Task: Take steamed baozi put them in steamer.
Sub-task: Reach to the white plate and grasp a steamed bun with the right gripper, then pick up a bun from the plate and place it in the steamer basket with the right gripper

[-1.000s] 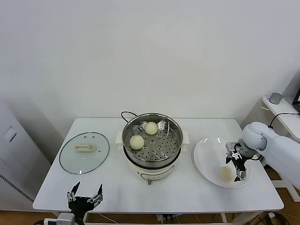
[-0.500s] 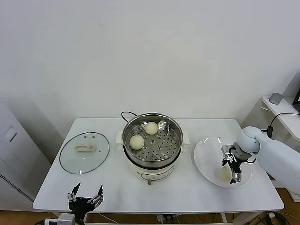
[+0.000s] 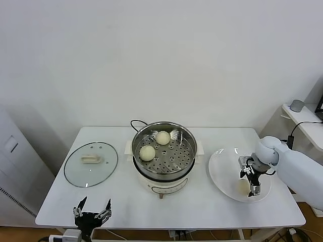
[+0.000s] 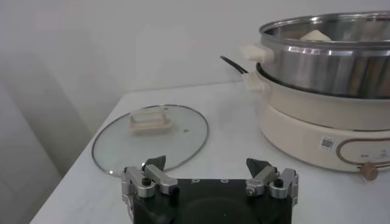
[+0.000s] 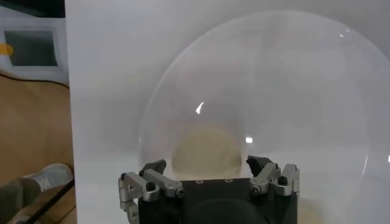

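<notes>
Right gripper (image 3: pixel 250 180) is down over the white plate (image 3: pixel 222 174), jaws spread wide either side of a bun (image 5: pixel 204 149), nothing clamped. The head view barely shows that bun behind the fingers; the right wrist view shows it plainly, sitting between the open fingertips. Two buns (image 3: pixel 147 152) sit inside the steamer (image 3: pixel 164 151) at counter (image 3: pixel 202 206) centre. Left gripper (image 3: pixel 91 210) is parked at the near edge, wide open, empty.

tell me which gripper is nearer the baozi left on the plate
Right. The right gripper is directly over the baozi on the white plate; the left gripper sits at the table's front edge, far across.
</notes>
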Controlling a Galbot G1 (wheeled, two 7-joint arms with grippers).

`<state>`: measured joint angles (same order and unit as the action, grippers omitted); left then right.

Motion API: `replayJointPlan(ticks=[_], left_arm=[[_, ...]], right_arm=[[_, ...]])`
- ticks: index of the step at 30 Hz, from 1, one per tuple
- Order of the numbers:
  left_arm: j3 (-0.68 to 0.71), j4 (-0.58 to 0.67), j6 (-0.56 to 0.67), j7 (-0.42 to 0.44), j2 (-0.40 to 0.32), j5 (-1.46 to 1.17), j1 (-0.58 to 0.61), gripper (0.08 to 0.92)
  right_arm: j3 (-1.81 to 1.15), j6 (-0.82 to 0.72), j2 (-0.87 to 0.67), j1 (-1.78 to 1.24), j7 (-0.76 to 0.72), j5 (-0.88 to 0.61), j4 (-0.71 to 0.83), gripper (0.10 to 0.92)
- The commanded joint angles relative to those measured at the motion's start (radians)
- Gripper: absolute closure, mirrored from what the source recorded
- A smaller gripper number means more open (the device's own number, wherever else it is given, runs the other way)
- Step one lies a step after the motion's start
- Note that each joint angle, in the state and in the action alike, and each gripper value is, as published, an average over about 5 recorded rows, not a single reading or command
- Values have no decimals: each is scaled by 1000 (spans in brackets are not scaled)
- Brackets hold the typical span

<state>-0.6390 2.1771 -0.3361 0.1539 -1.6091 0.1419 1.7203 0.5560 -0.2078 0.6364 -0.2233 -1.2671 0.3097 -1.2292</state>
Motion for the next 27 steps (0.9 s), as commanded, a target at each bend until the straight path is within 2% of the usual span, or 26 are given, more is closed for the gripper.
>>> replayJointPlan(ticks=[1, 7, 11, 16, 20, 27], left_arm=[[2, -1, -1, 0, -1, 2, -1, 177], [5, -2, -1, 0, -2, 5, -1, 177], [9, -1, -1, -1, -4, 7, -2, 177], [18, 1, -1, -1, -7, 11, -7, 177], [23, -2, -1, -5, -12, 16, -23, 177], [22, 10, 6, -21, -20, 52, -31, 177]], right_arm=[[-4, 0, 4, -4, 2, 3, 9, 242], [-8, -1, 3, -4, -1, 1, 13, 395], [-12, -2, -4, 8, -5, -7, 11, 467], [28, -19, -34, 108, -16, -46, -10, 505], [152, -42, -62, 307, -40, -141, -37, 515], [462, -88, 32, 769, -72, -367, -27, 522]])
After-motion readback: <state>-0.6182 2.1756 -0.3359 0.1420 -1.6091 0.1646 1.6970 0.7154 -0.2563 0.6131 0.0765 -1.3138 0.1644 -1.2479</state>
